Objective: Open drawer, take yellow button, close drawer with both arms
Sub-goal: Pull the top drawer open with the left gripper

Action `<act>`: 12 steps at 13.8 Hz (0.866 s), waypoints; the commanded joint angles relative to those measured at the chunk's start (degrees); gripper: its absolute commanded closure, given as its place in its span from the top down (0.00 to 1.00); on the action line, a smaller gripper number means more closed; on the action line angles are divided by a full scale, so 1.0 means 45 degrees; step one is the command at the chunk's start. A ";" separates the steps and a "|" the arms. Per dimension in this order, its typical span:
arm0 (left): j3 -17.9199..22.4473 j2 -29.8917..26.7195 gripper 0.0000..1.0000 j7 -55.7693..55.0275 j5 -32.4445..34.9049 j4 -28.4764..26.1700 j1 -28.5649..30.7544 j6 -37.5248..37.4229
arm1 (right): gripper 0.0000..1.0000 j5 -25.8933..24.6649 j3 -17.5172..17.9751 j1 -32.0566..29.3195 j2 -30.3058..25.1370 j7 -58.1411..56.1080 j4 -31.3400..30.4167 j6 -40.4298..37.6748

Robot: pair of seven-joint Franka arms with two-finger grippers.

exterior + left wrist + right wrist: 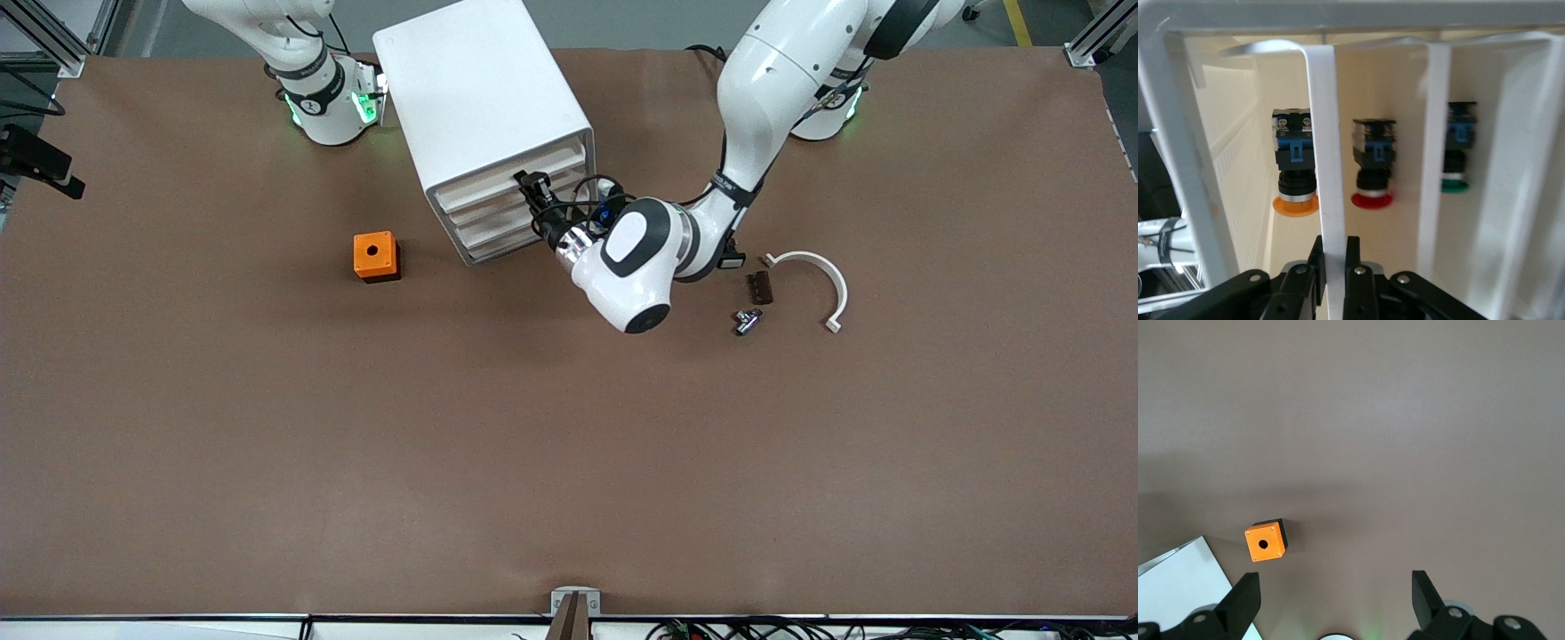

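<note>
Left wrist view alone shows button [1295, 175]

An orange cube [376, 256] with a round hole in its top sits on the brown table [356, 444], beside the cabinet toward the right arm's end; it shows again in the right wrist view [1266, 541]. Toward the left arm's end lie three small parts close together: a white curved clip [816, 283], a dark brown block [759, 288] just beside it, and a small metal fitting [747, 320] nearer the front camera. The left wrist view shows a red-capped push button [1372, 163] and a green-capped one [1457, 150], in separate compartments.
</note>
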 commanded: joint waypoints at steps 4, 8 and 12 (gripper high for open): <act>0.0413 0.0102 0.00 0.0055 -0.0206 0.0965 0.1722 0.0294 | 1.00 0.0070 0.0074 -0.0266 0.0016 -0.0107 0.0479 -0.0024; 0.0413 0.0121 0.00 0.0193 -0.0245 0.1102 0.1979 0.1288 | 1.00 -0.0066 0.0093 -0.0247 0.0329 -0.0185 0.0656 -0.0005; 0.0413 0.0083 0.22 0.0291 -0.0245 0.1102 0.2057 0.1408 | 1.00 -0.0183 0.0093 -0.0208 0.0777 -0.0908 0.0637 0.0150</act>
